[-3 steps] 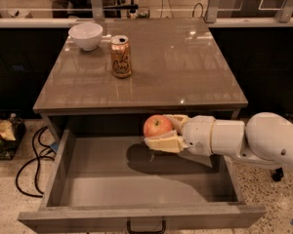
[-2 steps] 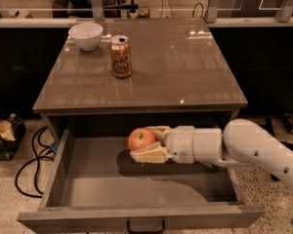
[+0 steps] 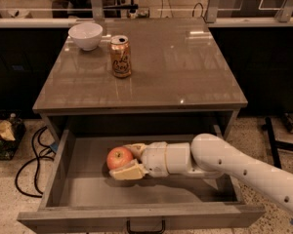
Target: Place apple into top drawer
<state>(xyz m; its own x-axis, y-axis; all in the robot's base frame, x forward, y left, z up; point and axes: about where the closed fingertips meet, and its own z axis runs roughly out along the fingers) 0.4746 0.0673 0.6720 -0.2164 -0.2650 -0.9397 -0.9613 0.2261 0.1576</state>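
The apple (image 3: 119, 158), round and red-orange, is inside the open top drawer (image 3: 78, 197), left of its middle and low over the flat bottom. My gripper (image 3: 129, 160) reaches in from the right and is shut on the apple, one finger behind it and one below it at the front. The white arm (image 3: 234, 165) stretches across the right half of the drawer. The dark loop handle (image 3: 145, 227) shows on the front panel at the bottom edge of the view.
An orange-gold drink can (image 3: 121, 56) and a white bowl (image 3: 85, 35) stand on the brown tabletop (image 3: 185, 67) above the drawer. Cables (image 3: 31, 160) and a bag lie on the floor at the left. A black stand leg (image 3: 273, 135) is at the right.
The gripper has carried the apple leftward and down, from the drawer's right-middle to left of its middle, deeper into the drawer. The can and bowl have not moved.
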